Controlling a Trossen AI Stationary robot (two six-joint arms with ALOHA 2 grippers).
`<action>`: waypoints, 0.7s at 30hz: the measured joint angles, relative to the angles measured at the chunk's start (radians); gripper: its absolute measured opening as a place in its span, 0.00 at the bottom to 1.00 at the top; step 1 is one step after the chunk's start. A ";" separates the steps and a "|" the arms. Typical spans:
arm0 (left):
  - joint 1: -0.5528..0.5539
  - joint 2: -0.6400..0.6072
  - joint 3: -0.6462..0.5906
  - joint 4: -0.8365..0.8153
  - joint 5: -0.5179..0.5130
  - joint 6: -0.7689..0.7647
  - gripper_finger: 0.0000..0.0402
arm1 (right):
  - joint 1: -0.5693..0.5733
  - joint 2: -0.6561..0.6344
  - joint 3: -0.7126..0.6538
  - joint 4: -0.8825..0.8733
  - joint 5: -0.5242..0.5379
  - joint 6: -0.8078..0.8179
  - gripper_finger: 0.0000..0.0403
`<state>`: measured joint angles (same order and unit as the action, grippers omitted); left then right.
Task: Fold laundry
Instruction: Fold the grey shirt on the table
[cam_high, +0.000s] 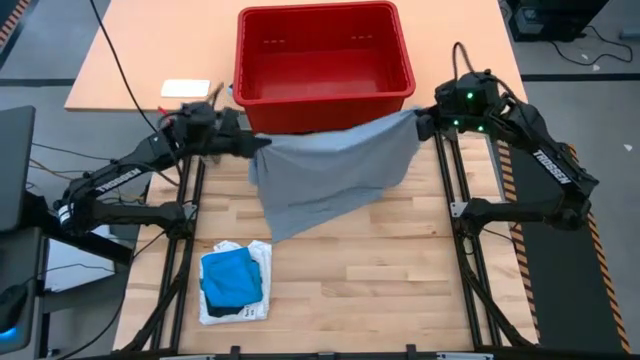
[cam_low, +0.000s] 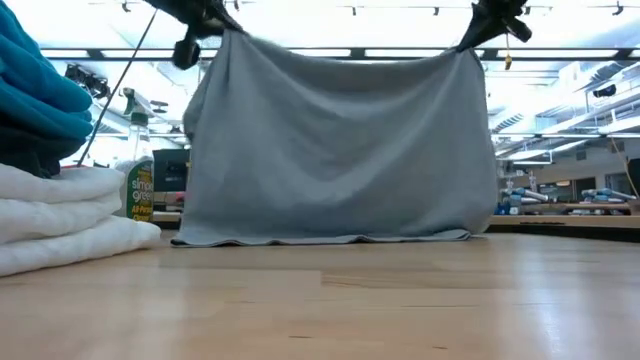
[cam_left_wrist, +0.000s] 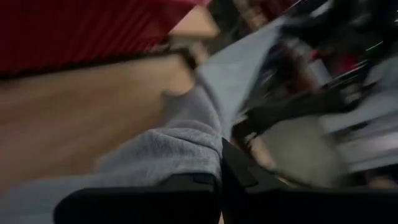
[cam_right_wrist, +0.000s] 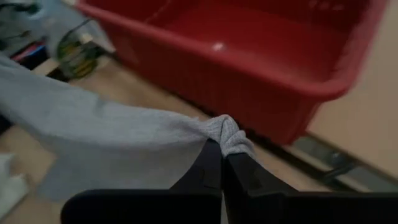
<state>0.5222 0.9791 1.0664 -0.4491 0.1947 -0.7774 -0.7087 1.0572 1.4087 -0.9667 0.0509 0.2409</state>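
A heather grey garment (cam_high: 335, 175) hangs spread between my two grippers, in front of the red basket. In the low view the grey garment (cam_low: 340, 150) hangs like a curtain, and its lower hem (cam_low: 320, 240) reaches the table top. My left gripper (cam_high: 255, 145) is shut on its upper left corner and my right gripper (cam_high: 420, 122) is shut on its upper right corner. A folded bright blue garment (cam_high: 232, 275) lies on a folded white one (cam_high: 255, 300) near the table's left near corner. My left gripper (cam_left_wrist: 221, 180) pinches a bunched upper corner (cam_left_wrist: 199, 143) of the grey garment between its two fingers, coming from the table's left. The cloth runs from there toward the other arm and hangs below. How many layers it holds, I cannot tell. My right gripper (cam_right_wrist: 222, 165) pinches the other upper corner, gathered into a small bunch (cam_right_wrist: 229, 134) that sticks out past the fingertips. It comes from the table's right side. The top edge sags a little between the two holds, and the cloth hangs down to the table.
The red plastic basket (cam_high: 400, 60) stands at the far middle of the table, right behind the hanging garment. A white card (cam_high: 185, 88) lies at the far left. A spray bottle (cam_low: 142, 185) shows behind the stack in the low view. Bare wood lies near and right.
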 joint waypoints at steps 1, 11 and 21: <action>0.017 -0.002 0.000 0.043 0.034 -0.011 0.01 | -0.013 0.002 0.016 0.000 0.008 -0.009 0.01; 0.019 -0.053 0.002 0.146 0.150 -0.065 0.01 | -0.031 -0.043 0.180 -0.167 0.046 0.015 0.01; -0.361 0.055 0.002 -0.168 0.132 -0.201 0.02 | 0.160 -0.173 -0.023 -0.571 -0.137 0.369 0.01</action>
<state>0.1610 1.0342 1.0679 -0.6175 0.3266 -0.9783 -0.5483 0.8842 1.3853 -1.5381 -0.0858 0.6097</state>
